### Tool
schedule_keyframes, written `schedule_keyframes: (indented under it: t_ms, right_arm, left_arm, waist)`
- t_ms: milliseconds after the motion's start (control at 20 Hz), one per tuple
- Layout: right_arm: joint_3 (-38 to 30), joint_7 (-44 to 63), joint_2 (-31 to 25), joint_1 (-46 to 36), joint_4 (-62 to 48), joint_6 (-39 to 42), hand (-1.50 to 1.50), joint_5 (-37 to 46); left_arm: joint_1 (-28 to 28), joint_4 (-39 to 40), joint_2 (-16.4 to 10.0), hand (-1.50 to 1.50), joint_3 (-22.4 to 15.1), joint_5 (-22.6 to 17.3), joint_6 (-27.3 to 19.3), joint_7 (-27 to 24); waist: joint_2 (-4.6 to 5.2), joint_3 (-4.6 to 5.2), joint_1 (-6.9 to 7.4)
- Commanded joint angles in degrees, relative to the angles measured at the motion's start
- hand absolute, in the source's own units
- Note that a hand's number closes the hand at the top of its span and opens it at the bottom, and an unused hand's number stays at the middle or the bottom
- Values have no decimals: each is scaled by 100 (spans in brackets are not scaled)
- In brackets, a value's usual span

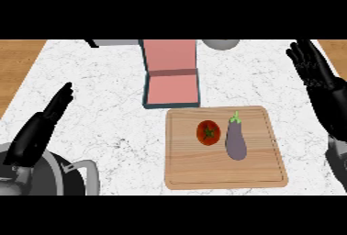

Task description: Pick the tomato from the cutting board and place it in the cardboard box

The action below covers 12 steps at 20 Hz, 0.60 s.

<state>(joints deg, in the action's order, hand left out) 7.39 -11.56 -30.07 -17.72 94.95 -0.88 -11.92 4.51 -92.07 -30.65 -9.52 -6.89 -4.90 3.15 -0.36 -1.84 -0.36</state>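
Marble counter (102,92): wooden cutting board (203,170) right of centre. Tomato (208,132) on its far half, stem side up. Eggplant (235,140) just beside it on the right, lengthwise, apart. Open box (173,91), pink inside, just beyond the board's far left corner. Left hand (42,126) at left, fingers straight. Right hand (313,64) at right edge, fingers up.

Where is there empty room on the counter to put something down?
Bare counter lies between the left hand and the box and cutting board, and between the box and the right hand. The board's near half is bare too. Crowded: tomato beside eggplant.
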Motion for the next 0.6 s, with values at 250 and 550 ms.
schedule_keyframes:
  t_ms: [250,550]
  right_arm:
    - [305,-780,2069,-213,-61,-2407,-150,1072]
    - [38,-692,2937,725,-714,-4522,-150,1892]
  left_arm:
    - [-246,229,449,0,108,538,-936,232]
    - [-416,245,662,0,57,401,-955,242]
  waist:
    - [42,181,203]
    - [66,175,90]
